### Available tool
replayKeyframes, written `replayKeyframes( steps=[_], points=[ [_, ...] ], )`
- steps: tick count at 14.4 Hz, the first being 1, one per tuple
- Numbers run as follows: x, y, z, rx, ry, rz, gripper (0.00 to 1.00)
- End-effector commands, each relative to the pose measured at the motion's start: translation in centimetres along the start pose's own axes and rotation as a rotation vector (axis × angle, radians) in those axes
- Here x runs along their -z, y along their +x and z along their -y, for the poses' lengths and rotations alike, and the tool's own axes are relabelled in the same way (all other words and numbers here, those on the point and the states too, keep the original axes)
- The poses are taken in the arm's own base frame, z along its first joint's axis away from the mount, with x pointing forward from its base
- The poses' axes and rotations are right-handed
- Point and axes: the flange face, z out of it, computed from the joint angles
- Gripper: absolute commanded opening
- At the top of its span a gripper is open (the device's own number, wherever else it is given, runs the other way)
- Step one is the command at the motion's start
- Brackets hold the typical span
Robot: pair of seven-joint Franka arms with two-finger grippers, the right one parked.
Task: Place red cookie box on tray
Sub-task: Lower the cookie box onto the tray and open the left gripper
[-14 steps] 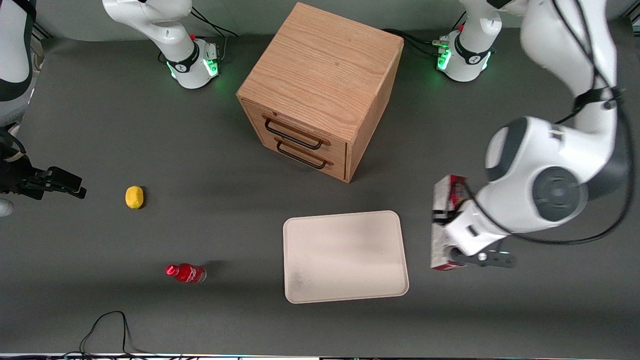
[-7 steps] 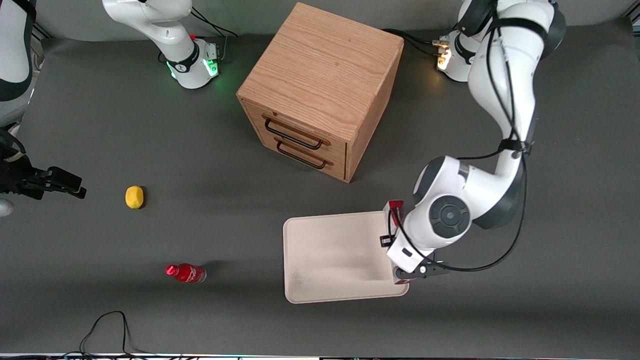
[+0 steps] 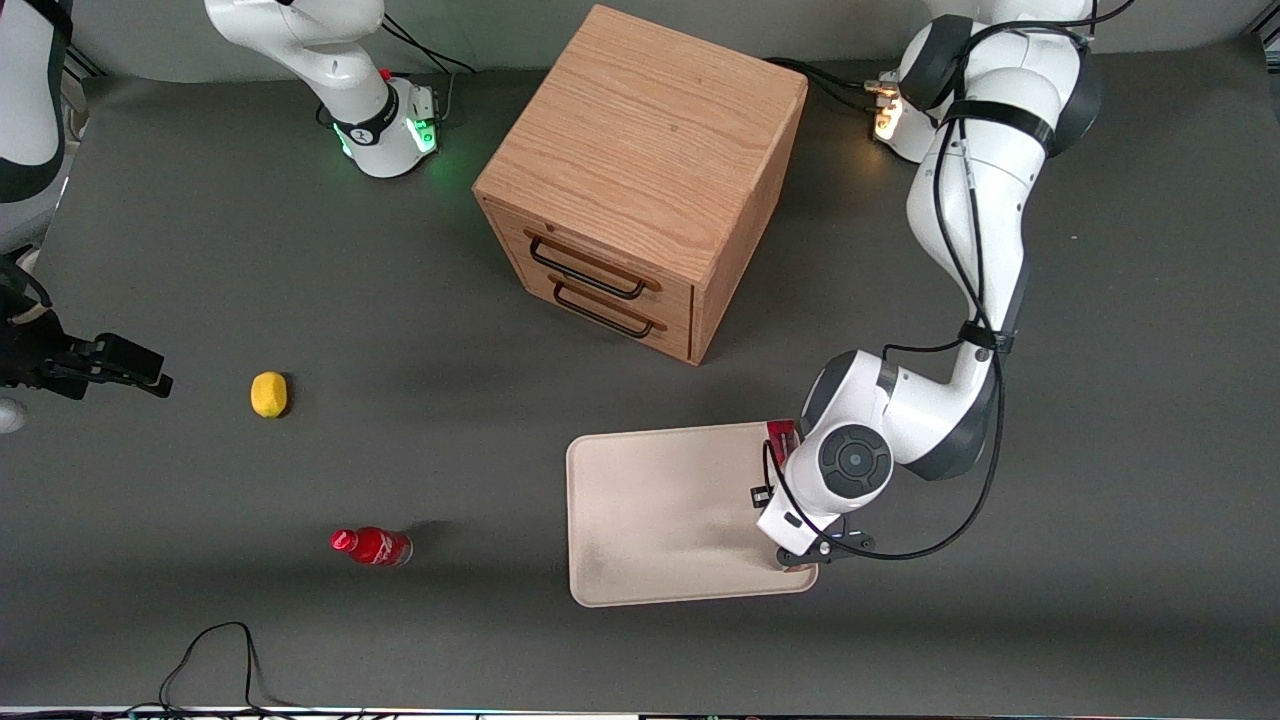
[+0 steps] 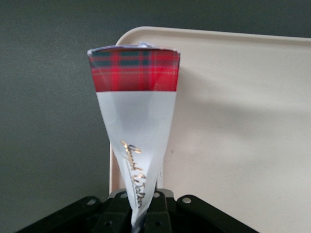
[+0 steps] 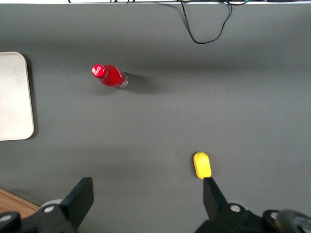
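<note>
The gripper [image 4: 142, 213] is clamped around the middle of the box [image 4: 135, 126], holding it over the tray [image 3: 660, 520] at the edge toward the working arm — the carry looks nearly done. The box's long axis runs along that edge, its plaid end [image 3: 781, 432] pointing toward the cabinet [image 3: 640, 170]. Next, I judge, it wants shifting a little inward, lowering flat, then release — otherwise it may straddle the rim.
</note>
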Motion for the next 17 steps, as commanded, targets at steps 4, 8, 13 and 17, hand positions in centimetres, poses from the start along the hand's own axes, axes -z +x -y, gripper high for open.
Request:
replayKeyframes(
  steps=[4, 8, 13, 17],
  points=[
    [-0.2, 0.1, -0.5, -0.018, 0.013, -0.068, 1.00],
    [2.5, 0.5, 0.2, -0.034, 0.009, -0.085, 1.00],
    [13.3, 1.0, 6.0, -0.076, 0.021, -0.046, 1.00],
    [21.9, -1.0, 13.0, -0.056, 0.015, -0.003, 1.00]
  ],
)
